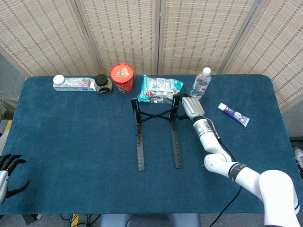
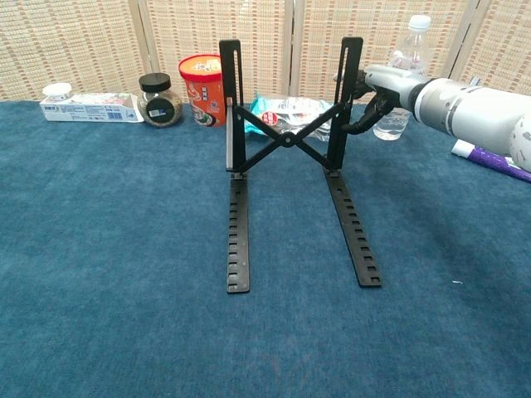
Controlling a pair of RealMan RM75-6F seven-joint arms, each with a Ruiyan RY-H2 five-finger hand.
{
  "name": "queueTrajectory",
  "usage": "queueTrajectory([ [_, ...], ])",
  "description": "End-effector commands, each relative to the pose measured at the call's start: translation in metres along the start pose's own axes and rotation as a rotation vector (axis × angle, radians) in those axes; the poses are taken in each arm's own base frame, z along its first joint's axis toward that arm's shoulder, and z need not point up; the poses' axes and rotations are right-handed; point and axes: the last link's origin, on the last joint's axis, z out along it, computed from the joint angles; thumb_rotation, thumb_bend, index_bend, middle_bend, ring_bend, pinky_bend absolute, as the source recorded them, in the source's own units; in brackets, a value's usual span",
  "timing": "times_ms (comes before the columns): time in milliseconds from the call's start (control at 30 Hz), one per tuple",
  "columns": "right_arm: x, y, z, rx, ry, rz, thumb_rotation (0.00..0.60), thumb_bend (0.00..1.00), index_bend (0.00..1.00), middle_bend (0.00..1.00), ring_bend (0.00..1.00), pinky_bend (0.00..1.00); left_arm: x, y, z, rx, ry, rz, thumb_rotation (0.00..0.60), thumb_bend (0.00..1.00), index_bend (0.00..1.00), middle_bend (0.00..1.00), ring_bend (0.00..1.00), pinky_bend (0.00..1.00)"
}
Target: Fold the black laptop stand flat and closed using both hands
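Note:
The black laptop stand (image 1: pixel 158 115) stands open in the middle of the blue table. Its two notched base rails (image 2: pixel 238 240) lie flat and point toward me. Its two uprights (image 2: pixel 232 99) rise at the far end, joined by a crossed brace (image 2: pixel 286 141). My right hand (image 1: pixel 188 107) reaches in from the right, and in the chest view the right hand (image 2: pixel 377 87) has dark fingers (image 2: pixel 363 123) curled loosely around the middle of the right upright (image 2: pixel 344 99). My left hand (image 1: pixel 8 165) hangs off the table's near left corner with fingers spread, holding nothing, far from the stand.
Along the back edge stand a white carton (image 1: pixel 73 83), a dark jar (image 1: pixel 103 85), a red cup (image 1: pixel 122 78), a snack bag (image 1: pixel 158 89) just behind the stand, and a water bottle (image 1: pixel 201 83). A toothpaste tube (image 1: pixel 233 114) lies at the right.

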Motion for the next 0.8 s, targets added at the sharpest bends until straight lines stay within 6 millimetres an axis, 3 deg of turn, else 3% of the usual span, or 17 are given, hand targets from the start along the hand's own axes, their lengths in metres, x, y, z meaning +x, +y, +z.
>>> queueTrajectory([
  [33,0.0002,0.0003,0.0013,-0.005,0.003,0.003,0.600,0.25,0.04,0.28,0.13,0.25,-0.0001,-0.0001,-0.0001,0.001,0.001,-0.001,0.600,0.17,0.30,0.20,0.11,0.07],
  [800,0.0009,0.0042,0.0040,-0.019,0.017,-0.022,0.600,0.25,0.04,0.28,0.13,0.25,0.0006,-0.0014,-0.0016,0.007,0.001,-0.003,0.600,0.17,0.30,0.20,0.11,0.07],
])
